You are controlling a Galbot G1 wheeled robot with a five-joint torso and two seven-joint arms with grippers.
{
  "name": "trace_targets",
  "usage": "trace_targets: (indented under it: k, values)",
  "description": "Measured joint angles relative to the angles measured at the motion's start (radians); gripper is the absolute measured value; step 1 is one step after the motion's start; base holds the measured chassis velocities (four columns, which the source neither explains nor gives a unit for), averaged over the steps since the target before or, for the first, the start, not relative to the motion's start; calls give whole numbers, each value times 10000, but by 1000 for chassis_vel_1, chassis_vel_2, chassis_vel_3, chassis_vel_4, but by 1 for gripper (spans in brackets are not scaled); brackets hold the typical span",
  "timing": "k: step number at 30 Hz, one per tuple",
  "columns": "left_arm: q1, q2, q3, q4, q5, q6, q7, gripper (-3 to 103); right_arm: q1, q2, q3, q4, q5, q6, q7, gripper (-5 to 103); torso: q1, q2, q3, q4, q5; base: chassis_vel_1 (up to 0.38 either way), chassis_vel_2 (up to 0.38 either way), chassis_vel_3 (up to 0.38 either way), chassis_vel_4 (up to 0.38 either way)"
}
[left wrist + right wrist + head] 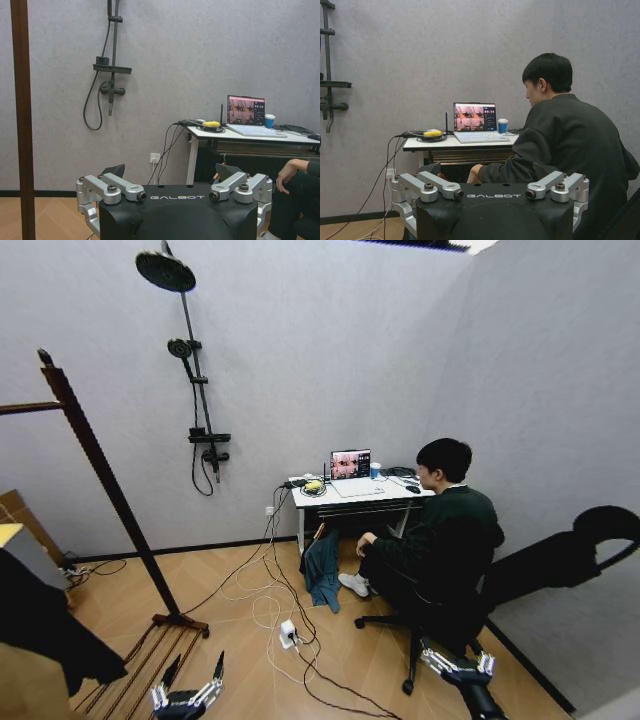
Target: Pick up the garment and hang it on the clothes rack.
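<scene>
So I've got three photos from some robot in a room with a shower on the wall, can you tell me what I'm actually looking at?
It is a wheeled robot with two arms, each ending in a gripper. The wide picture comes from a camera on its head, looking down: the left gripper and right gripper hang low over the wooden floor, both open and holding nothing. The other two pictures come from cameras on each wrist, looking out over the metal fingers. At far left stands the dark wooden clothes rack, with a black garment beside its base. Behind are a shower stand and a small desk with a laptop, where a person sits.
</scene>
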Motion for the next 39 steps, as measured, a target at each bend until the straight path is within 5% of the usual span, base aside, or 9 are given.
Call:
trace_targets:
  k: [12,39]
  values:
    - [-1,0,0,0,0,0,0,100,0,0,0,0,0,0,0,100,298,611,318,-2,0,0,0,0,0]
    - [0,0,-1,0,0,0,0,100,1,0,0,0,0,0,0,100,213,425,225,-1,0,4,-5,-5,7]
